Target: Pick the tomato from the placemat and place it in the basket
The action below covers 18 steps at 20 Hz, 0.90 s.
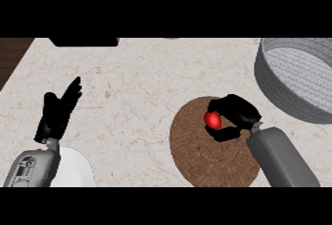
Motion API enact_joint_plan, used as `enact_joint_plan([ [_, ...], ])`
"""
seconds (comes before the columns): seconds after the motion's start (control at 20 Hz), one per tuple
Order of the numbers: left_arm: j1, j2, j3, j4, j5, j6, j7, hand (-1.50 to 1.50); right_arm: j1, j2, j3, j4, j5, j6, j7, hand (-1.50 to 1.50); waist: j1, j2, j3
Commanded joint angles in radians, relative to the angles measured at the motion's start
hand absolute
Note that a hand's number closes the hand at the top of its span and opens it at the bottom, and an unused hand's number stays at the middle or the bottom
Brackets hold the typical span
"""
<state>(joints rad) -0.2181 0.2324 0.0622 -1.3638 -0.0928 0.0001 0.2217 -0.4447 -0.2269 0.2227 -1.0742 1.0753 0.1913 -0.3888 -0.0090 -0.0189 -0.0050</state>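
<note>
The right hand (239, 112) sits right of centre in the frame, its black fingers and thumb curled round the tomato (212, 119). The tomato shows as a small red patch on the hand's left side, partly hidden by the fingers. Hand and tomato are over the upper part of the round brown placemat (201, 154). From this steep downward view it cannot be told whether the tomato rests on the mat or is just off it.

The coming move turns on where the basket (269, 83) lies from the held tomato: up and to the right, in the upper right corner of the frame. Its grey wall curves near the hand but is apart from it, and a strip of pale counter (142, 88) shows between the mat's edge and the wall. The tomato is on the side of the hand away from the basket, so the hand probably has to rise over the near wall and carry on inward before the tomato is above the woven floor.

The right hand is much the nearer to the basket. The left hand (57, 114) rests open at the left of the frame, fingers pointing up, well away from the mat, above a white plate (77, 171) at the lower left.
</note>
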Motion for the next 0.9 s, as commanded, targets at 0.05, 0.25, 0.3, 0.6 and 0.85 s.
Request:
enact_joint_plan([
  [0.05, -0.010, -0.004, -0.002, -0.031, -0.002, 0.008, 0.040, 0.00, 0.067, -0.039, 0.044, -0.115, 0.140, 0.027, 0.235, 1.50, -0.008, 0.011, 0.004],
  [0.25, 0.052, -0.026, -0.022, -0.053, -0.022, 0.011, -0.005, 0.00, 0.161, -0.088, 0.055, -0.335, 0.157, 0.054, 0.236, 1.50, -0.001, 0.014, 0.004],
  [0.3, 0.019, 0.006, 0.010, -0.073, 0.015, -0.022, 0.048, 0.00, 0.164, -0.028, 0.088, -0.427, 0.161, 0.095, 0.294, 1.50, -0.001, 0.013, 0.004],
  [0.6, 0.017, 0.016, 0.018, -0.053, 0.001, -0.015, 0.033, 0.00, 0.220, 0.048, -0.106, -0.624, -0.150, 0.266, 0.298, 1.50, -0.020, 0.007, 0.004],
  [0.85, 0.063, -0.032, -0.010, -0.049, -0.023, 0.021, 0.001, 0.00, 0.166, 0.183, -0.255, -0.806, -0.371, 0.383, 0.443, 1.50, -0.023, 0.005, 0.004],
])
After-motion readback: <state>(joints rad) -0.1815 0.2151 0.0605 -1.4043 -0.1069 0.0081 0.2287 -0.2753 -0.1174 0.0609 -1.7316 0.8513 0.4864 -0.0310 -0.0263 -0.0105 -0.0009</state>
